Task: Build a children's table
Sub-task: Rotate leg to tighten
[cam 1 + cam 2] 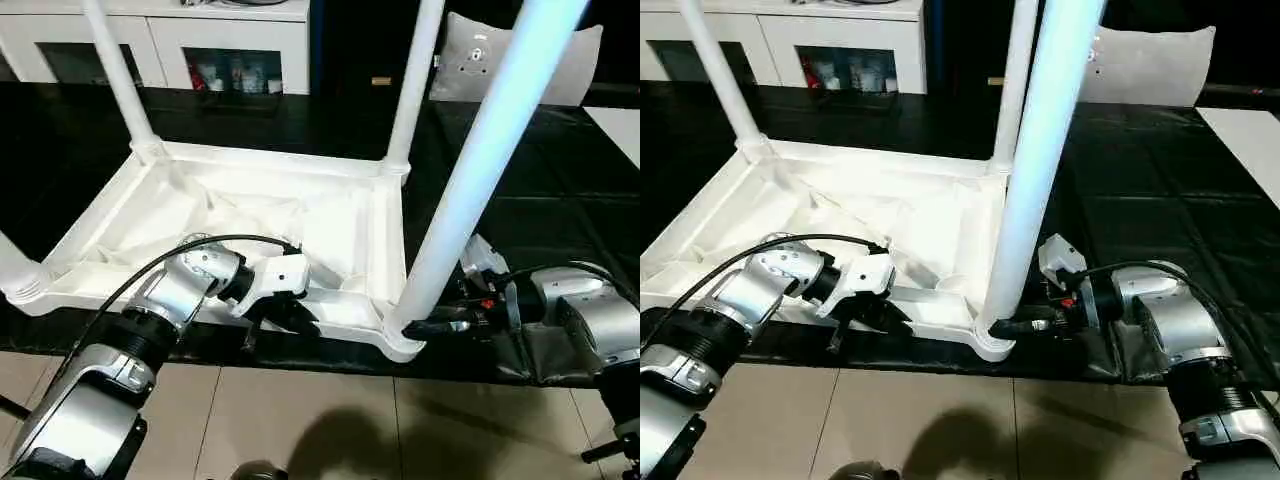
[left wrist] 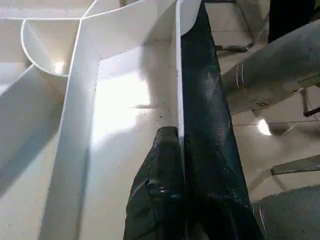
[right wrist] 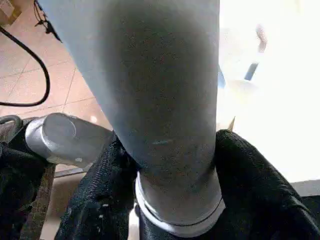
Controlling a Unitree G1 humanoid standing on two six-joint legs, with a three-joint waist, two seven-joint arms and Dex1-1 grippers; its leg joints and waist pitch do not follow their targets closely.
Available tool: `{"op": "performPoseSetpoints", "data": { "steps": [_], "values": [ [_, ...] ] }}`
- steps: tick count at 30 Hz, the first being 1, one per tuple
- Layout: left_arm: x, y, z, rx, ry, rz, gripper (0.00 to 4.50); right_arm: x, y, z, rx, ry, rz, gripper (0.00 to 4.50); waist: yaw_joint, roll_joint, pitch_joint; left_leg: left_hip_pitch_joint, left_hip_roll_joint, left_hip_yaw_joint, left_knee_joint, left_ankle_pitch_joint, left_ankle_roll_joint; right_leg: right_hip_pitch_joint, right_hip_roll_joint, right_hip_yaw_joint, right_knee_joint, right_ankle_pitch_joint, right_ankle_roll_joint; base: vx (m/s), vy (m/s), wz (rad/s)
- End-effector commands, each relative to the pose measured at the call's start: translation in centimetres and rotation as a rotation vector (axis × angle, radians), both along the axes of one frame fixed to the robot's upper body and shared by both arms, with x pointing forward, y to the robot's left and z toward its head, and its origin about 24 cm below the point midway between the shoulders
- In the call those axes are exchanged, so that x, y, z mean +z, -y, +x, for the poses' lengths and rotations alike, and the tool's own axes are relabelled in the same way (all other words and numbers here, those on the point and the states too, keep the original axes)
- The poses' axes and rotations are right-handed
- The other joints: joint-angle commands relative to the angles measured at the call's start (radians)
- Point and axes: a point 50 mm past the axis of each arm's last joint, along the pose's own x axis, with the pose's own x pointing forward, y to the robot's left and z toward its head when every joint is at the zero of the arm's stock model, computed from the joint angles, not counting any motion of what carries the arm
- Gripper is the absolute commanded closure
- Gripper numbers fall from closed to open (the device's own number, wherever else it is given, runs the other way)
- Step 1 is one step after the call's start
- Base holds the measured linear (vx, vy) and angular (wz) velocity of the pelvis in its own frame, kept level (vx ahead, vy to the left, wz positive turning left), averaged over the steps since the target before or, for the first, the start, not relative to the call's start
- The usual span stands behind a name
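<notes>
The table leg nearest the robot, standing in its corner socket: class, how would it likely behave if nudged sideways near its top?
The leg is long and slim, so it would probably lever hard on its socket. It looks like hollow plastic, likely light and slightly bendy. Its round, smooth surface may slip between the right gripper fingers.

One upturned table top [image 1: 250,215], four legs [image 1: 480,160] standing in it.
</notes>
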Motion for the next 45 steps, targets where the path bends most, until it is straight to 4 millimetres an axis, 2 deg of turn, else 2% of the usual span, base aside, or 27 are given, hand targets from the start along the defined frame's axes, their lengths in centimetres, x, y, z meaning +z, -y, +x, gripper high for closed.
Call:
{"op": "performPoseSetpoints", "data": {
  "steps": [1,4,7,9,10,11,12,13,15,17,18,19,20,21,22,24,26,29,30,31,33,34,35,39,40,42,45],
  "values": [
    [-0.2,0.0,-0.2,-0.028,-0.025,0.024,4.5,-0.2,0.3,-0.5,0.027,-0.033,0.014,2.46,-0.004,-0.016,-0.075,0.013,0.119,-0.051,-0.063,-0.045,0.118,0.057,-0.145,0.093,-0.062,-0.218,-0.117,0.0,0.0,0.0],
    [-0.3,0.3,-0.1,0.003,-0.039,-0.008,4.5,-0.2,0.1,-0.7,0.021,-0.06,0.053,2.47,-0.003,-0.017,-0.075,0.013,0.12,-0.051,-0.063,-0.04,0.12,0.056,-0.145,0.093,-0.061,-0.215,-0.117,0.0,0.0,0.0],
    [-0.4,1.2,0.5,0.142,-0.062,-0.053,4.5,-0.4,-0.7,-0.6,-0.056,-0.088,0.113,2.49,-0.002,-0.017,-0.073,0.014,0.124,-0.051,-0.063,-0.028,0.125,0.055,-0.146,0.094,-0.06,-0.198,-0.125,0.0,0.0,0.0],
    [-0.3,1.8,0.8,0.207,-0.062,-0.07,4.5,-0.6,-1.3,-0.4,-0.104,-0.088,0.127,2.49,-0.006,-0.021,-0.068,0.012,0.121,-0.051,-0.066,-0.047,0.116,0.056,-0.146,0.092,-0.067,-0.242,-0.12,0.0,0.0,0.0],
    [-0.3,2.2,1.0,0.246,-0.061,-0.079,4.5,-0.9,-1.7,-0.1,-0.151,-0.084,0.124,2.49,-0.009,-0.021,-0.063,0.015,0.115,-0.049,-0.068,-0.082,0.094,0.056,-0.147,0.089,-0.082,-0.332,-0.099,0.0,0.0,0.0],
    [-0.3,2.6,1.2,0.282,-0.06,-0.093,4.5,-1.2,-2.1,0.2,-0.207,-0.069,0.109,2.49,-0.013,-0.024,-0.059,0.018,0.114,-0.049,-0.07,-0.094,0.084,0.054,-0.147,0.089,-0.089,-0.366,-0.089,0.0,0.0,0.0],
    [-0.2,3.0,1.4,0.316,-0.06,-0.108,4.5,-1.5,-2.5,0.7,-0.268,-0.047,0.093,2.49,-0.016,-0.023,-0.055,0.022,0.111,-0.05,-0.072,-0.113,0.074,0.051,-0.146,0.088,-0.097,-0.408,-0.079,0.0,0.0,0.0],
    [-0.2,3.2,1.5,0.333,-0.06,-0.114,4.5,-1.6,-2.7,0.9,-0.299,-0.039,0.092,2.49,-0.026,-0.024,-0.05,0.025,0.107,-0.052,-0.075,-0.144,0.052,0.053,-0.149,0.084,-0.108,-0.478,-0.055,0.0,0.0,0.0],
    [-0.1,4.4,2.1,0.452,-0.063,-0.147,4.5,-2.0,-3.7,2.6,-0.524,-0.015,0.098,2.49,-0.053,-0.024,-0.051,0.023,0.105,-0.061,-0.079,-0.162,0.022,0.057,-0.148,0.077,-0.114,-0.509,-0.037,0.0,0.0,0.0],
    [0.1,5.6,2.7,0.565,-0.058,-0.169,4.5,-2.2,-4.7,4.1,-0.74,-0.029,0.081,2.5,-0.069,-0.024,-0.053,0.024,0.103,-0.06,-0.077,-0.149,0.02,0.056,-0.147,0.081,-0.112,-0.479,-0.05,0.0,0.0,0.0],
    [0.2,5.8,2.8,0.578,-0.055,-0.171,4.5,-2.2,-4.8,4.3,-0.76,-0.029,0.08,2.5,-0.072,-0.024,-0.052,0.024,0.101,-0.058,-0.076,-0.146,0.024,0.055,-0.147,0.082,-0.114,-0.474,-0.051,0.0,0.0,0.0],
    [0.3,6.2,3.0,0.613,-0.046,-0.176,4.5,-2.1,-5.4,4.6,-0.803,-0.029,0.083,2.5,-0.076,-0.018,-0.054,0.024,0.098,-0.057,-0.074,-0.136,0.03,0.057,-0.147,0.084,-0.111,-0.456,-0.059,0.0,0.0,0.0],
    [0.4,6.4,3.1,0.622,-0.042,-0.178,4.5,-2.1,-5.6,4.7,-0.81,-0.029,0.083,2.5,-0.075,-0.022,-0.056,0.02,0.096,-0.055,-0.073,-0.12,0.045,0.058,-0.146,0.086,-0.11,-0.429,-0.06,0.0,0.0,0.0],
    [0.5,6.7,3.2,0.647,-0.033,-0.183,4.5,-2.1,-6.1,4.9,-0.829,-0.032,0.084,2.5,-0.074,-0.019,-0.058,0.02,0.096,-0.053,-0.073,-0.109,0.052,0.06,-0.146,0.088,-0.106,-0.407,-0.063,0.0,0.0,0.0],
    [0.7,7.0,3.3,0.66,-0.023,-0.187,4.5,-2.1,-6.3,5.0,-0.847,-0.026,0.076,2.5,-0.074,-0.02,-0.06,0.017,0.098,-0.054,-0.073,-0.083,0.065,0.06,-0.143,0.089,-0.097,-0.357,-0.075,0.0,0.0,0.0],
    [0.8,7.3,3.3,0.668,-0.015,-0.192,4.5,-2.1,-6.4,5.2,-0.868,-0.016,0.078,2.5,-0.072,-0.022,-0.064,0.016,0.101,-0.052,-0.072,-0.056,0.084,0.061,-0.143,0.093,-0.084,-0.278,-0.101,0.0,0.0,0.0],
    [0.8,7.4,3.3,0.674,-0.011,-0.193,4.5,-2.0,-6.4,5.3,-0.868,0.005,0.083,1.97,-0.071,-0.021,-0.065,0.014,0.103,-0.051,-0.071,-0.038,0.098,0.062,-0.143,0.094,-0.078,-0.23,-0.116,0.0,0.0,0.0],
    [0.9,7.0,3.2,0.642,0.02,-0.189,4.5,-1.5,-5.9,5.2,-0.839,0.023,0.111,1.74,-0.072,-0.022,-0.065,0.015,0.108,-0.052,-0.072,-0.04,0.108,0.063,-0.144,0.094,-0.075,-0.209,-0.132,0.0,0.0,0.0],
    [0.9,6.9,3.2,0.631,0.02,-0.189,4.5,-1.5,-5.5,5.2,-0.849,0.029,0.101,1.48,-0.072,-0.021,-0.065,0.015,0.109,-0.052,-0.072,-0.044,0.107,0.064,-0.146,0.095,-0.074,-0.213,-0.133,0.0,0.0,0.0],
    [0.9,6.8,3.1,0.629,0.02,-0.189,4.5,-1.5,-5.4,5.2,-0.854,0.03,0.097,1.48,-0.072,-0.021,-0.064,0.015,0.109,-0.052,-0.072,-0.046,0.106,0.063,-0.145,0.095,-0.075,-0.215,-0.133,0.0,0.0,0.0],
    [0.8,6.1,3.1,0.614,0.022,-0.182,4.5,-1.7,-4.1,5.0,-0.833,0.035,0.048,1.36,-0.072,-0.02,-0.065,0.015,0.108,-0.051,-0.072,-0.05,0.102,0.065,-0.145,0.095,-0.074,-0.21,-0.137,0.0,0.0,0.0],
    [0.7,5.8,3.1,0.607,0.027,-0.176,4.5,-1.6,-3.6,4.9,-0.821,0.039,0.039,1.31,-0.071,-0.021,-0.065,0.014,0.108,-0.05,-0.071,-0.052,0.104,0.065,-0.146,0.096,-0.075,-0.21,-0.137,0.0,0.0,0.0],
    [0.6,5.2,3.0,0.588,0.033,-0.164,4.5,-1.5,-2.6,4.7,-0.801,0.05,0.026,1.05,-0.068,-0.019,-0.066,0.012,0.105,-0.05,-0.07,-0.052,0.106,0.068,-0.146,0.095,-0.075,-0.212,-0.13,0.0,0.0,0.0],
    [0.2,4.0,2.8,0.527,0.047,-0.137,4.5,-1.0,-0.9,4.6,-0.785,0.077,0.008,0.9,-0.068,-0.02,-0.066,0.011,0.107,-0.051,-0.069,-0.053,0.114,0.067,-0.145,0.093,-0.075,-0.215,-0.124,0.0,0.0,0.0],
    [0.0,3.6,2.6,0.491,0.052,-0.127,4.5,-0.9,-0.4,4.5,-0.758,0.091,0.004,0.9,-0.069,-0.022,-0.07,0.011,0.105,-0.051,-0.068,-0.054,0.111,0.07,-0.145,0.093,-0.075,-0.226,-0.121,0.0,0.0,0.0],
    [-0.1,3.0,2.0,0.397,0.065,-0.126,4.5,-0.6,-0.1,3.6,-0.598,0.131,-0.008,0.9,-0.062,-0.021,-0.07,0.007,0.103,-0.047,-0.064,-0.061,0.117,0.07,-0.143,0.092,-0.076,-0.235,-0.102,0.0,0.0,0.0],
    [-0.1,2.6,1.6,0.34,0.049,-0.125,4.5,-0.4,0.0,2.6,-0.469,0.137,-0.01,0.9,-0.057,-0.021,-0.073,0.01,0.109,-0.048,-0.064,-0.053,0.126,0.066,-0.139,0.09,-0.072,-0.221,-0.101,0.0,0.0,0.0]
  ]
}}
